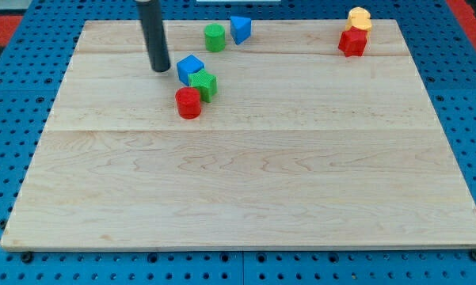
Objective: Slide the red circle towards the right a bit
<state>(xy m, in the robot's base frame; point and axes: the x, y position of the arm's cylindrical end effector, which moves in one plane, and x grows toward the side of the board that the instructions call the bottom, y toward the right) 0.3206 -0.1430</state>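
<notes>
my tip (160, 69): near the bench's (245, 190) far edge, left of centre; a bare rod, no fingers to spread or pinch
red circle (188, 103): just right of my tip and nearer the front edge
neighbours: green block (203, 84) and blue block (189, 68) crowd its far-right side
coming move, I judge: tip must first drop to the circle's left

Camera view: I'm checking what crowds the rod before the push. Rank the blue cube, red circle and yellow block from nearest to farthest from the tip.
From my tip:
1. Blue cube, just to its right.
2. Red circle, lower right.
3. Yellow block, top right corner.
</notes>
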